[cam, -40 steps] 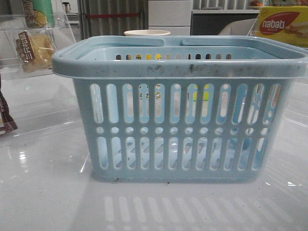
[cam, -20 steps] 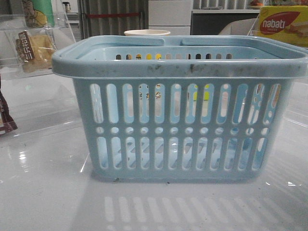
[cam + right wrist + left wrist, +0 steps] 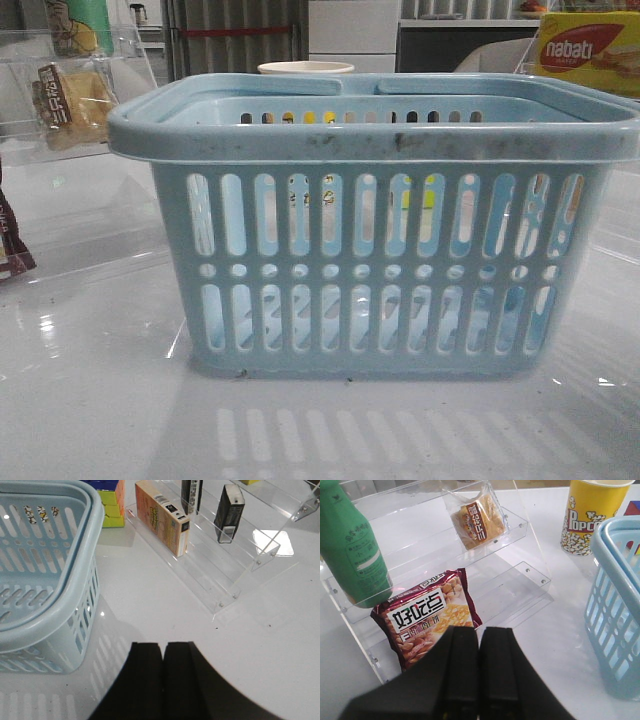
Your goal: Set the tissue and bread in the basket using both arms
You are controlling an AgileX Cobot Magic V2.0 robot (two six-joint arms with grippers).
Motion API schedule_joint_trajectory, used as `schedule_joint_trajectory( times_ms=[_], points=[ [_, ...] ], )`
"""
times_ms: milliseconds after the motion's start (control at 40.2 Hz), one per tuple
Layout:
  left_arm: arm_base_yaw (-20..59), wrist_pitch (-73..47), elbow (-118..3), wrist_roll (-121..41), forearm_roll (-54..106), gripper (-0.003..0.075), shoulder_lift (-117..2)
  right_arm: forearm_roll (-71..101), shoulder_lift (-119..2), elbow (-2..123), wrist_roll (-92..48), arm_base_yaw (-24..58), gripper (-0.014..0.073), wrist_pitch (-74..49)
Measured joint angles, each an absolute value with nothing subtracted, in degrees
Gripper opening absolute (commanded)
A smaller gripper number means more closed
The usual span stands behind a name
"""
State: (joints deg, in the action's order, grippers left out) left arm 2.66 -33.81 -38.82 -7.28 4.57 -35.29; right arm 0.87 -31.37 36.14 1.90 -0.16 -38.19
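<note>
The light-blue basket point(image 3: 375, 225) stands in the middle of the table; it also shows in the left wrist view point(image 3: 615, 610) and the right wrist view point(image 3: 45, 565). The bread point(image 3: 477, 519) in its clear wrapper lies on an upper step of a clear acrylic shelf, at the left in the front view point(image 3: 68, 105). My left gripper point(image 3: 480, 630) is shut and empty, short of the shelf. The tissue point(image 3: 229, 512), a black and white pack, stands upright on another acrylic shelf. My right gripper point(image 3: 162, 645) is shut and empty over bare table beside the basket.
A maroon snack packet point(image 3: 427, 617) and a green bottle point(image 3: 352, 555) share the bread's shelf. A popcorn cup point(image 3: 590, 512) stands behind the basket. An orange box point(image 3: 162, 516), a second dark pack point(image 3: 191, 494) and a coloured cube point(image 3: 112, 500) are near the tissue. A nabati box point(image 3: 585, 50) is at the back right.
</note>
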Motion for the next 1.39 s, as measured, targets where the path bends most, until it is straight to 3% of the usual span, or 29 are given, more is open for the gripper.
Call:
schedule_joint_trajectory(
  times_ms=[124, 224, 298, 348, 671, 1118, 1391],
  points=[
    [2.7, -33.9, -38.8, -7.3, 4.6, 0.0183, -35.8, 0.9, -31.4, 36.1, 1.9, -0.2, 0.0219, -38.2],
    [2.7, -33.9, -38.8, -7.3, 4.6, 0.0358, -36.2, 0.9, -31.4, 36.1, 1.9, -0.2, 0.0439, -38.2],
    [2.7, -33.9, -38.8, -7.3, 4.6, 0.0473, -36.2, 0.9, -31.4, 36.1, 1.9, -0.2, 0.0519, -38.2],
    [2.7, -33.9, -38.8, -7.3, 4.6, 0.05, -36.2, 0.9, -31.4, 36.1, 1.9, -0.2, 0.0528, -38.2],
    [2.7, -33.9, -38.8, -7.3, 4.6, 0.0497, -36.2, -1.2, -35.2, 38.1, 1.9, -2.3, 0.0522, -35.1],
    [2.7, -33.9, -38.8, -7.3, 4.6, 0.0497, -36.2, 0.4, -62.7, 54.8, 1.9, -11.4, 0.0522, -33.8],
    [2.7, -33.9, -38.8, -7.3, 4.6, 0.0497, -36.2, 3.5, -79.9, 66.2, 1.9, -12.7, 0.0522, -33.4]
  ],
)
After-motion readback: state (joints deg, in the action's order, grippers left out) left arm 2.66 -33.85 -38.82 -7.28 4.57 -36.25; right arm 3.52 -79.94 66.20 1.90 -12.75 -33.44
